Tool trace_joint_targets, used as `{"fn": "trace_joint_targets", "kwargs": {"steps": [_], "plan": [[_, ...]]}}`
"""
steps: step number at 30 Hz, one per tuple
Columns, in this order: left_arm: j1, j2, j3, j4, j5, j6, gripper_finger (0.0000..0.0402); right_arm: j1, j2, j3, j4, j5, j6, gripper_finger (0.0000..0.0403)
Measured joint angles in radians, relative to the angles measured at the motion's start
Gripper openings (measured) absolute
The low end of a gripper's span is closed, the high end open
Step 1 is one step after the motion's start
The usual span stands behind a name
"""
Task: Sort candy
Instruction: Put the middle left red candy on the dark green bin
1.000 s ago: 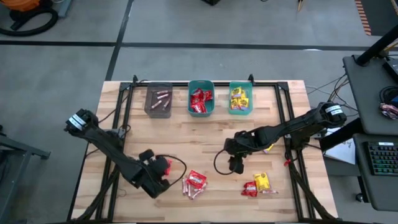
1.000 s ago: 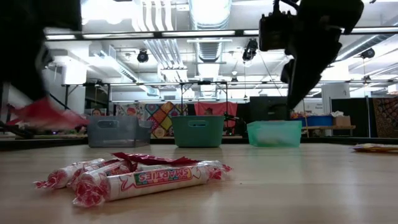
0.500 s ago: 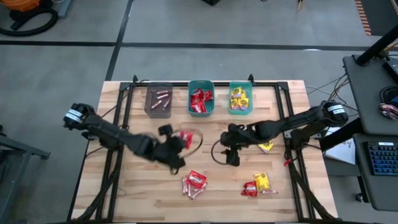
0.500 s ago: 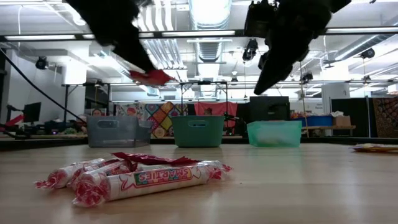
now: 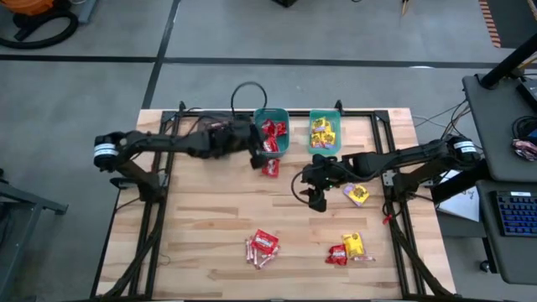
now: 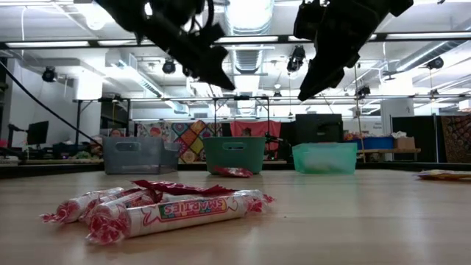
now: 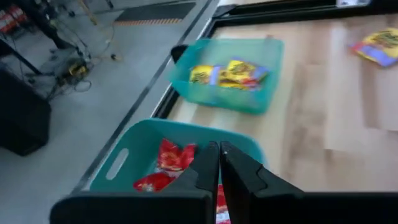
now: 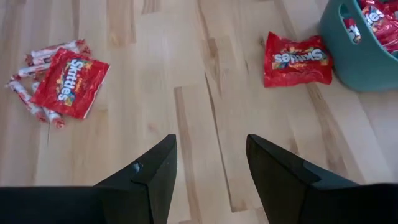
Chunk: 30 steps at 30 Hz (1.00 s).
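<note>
A red candy packet (image 5: 270, 169) lies flat on the table just in front of the middle teal bin (image 5: 284, 143), which holds more red packets; the right wrist view shows the packet (image 8: 296, 59) beside that bin's wall (image 8: 348, 56). My left gripper (image 5: 256, 154) hovers shut at the bin's near left corner, well above the table (image 6: 224, 82), with nothing seen between its fingers (image 7: 219, 163). My right gripper (image 5: 317, 200) hangs open over bare wood right of centre (image 8: 208, 155), touching nothing.
A grey bin (image 5: 214, 135) with stick candies stands far left, and a teal bin (image 5: 324, 132) with yellow packets far right. Loose candy lies near the front: a red packet on stick rolls (image 5: 262, 247), and red and yellow packets (image 5: 348, 247); one yellow packet (image 5: 358, 195) lies at the table's middle right.
My left gripper has swung fast from the table's near left up and toward the far edge to the middle teal bin, turning as it went. The red packet it carried has dropped onto the table in front of that bin. My right gripper has drifted slightly up and toward the far edge.
</note>
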Motion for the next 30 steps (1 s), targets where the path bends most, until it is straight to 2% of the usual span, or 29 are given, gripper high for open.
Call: {"fn": "trace_joint_targets", "kwargs": {"steps": [5,11,15,19,24,30], "plan": [[0.07,0.031,0.0,0.014,0.037,-0.009,0.0,0.0,0.003,0.0,0.006,-0.001,0.003,0.0185],[0.053,0.007,-0.002,-0.054,0.043,-0.013,0.0,-0.024,0.02,0.0,0.069,-0.002,0.027,0.0185],[0.022,-0.042,-0.011,-0.109,0.072,-0.027,0.0,-0.054,0.083,0.0,0.139,0.009,0.13,0.0185],[-0.031,-0.098,-0.049,-0.11,0.083,-0.042,0.0,-0.062,0.17,0.0,0.185,0.096,0.28,0.0185],[-0.104,-0.21,-0.149,-0.037,0.083,-0.058,0.0,-0.061,0.239,0.02,0.21,0.199,0.425,0.0185],[-0.166,-0.349,-0.284,0.089,0.077,-0.087,0.0,-0.06,0.302,0.043,0.209,0.215,0.544,0.0185]]}}
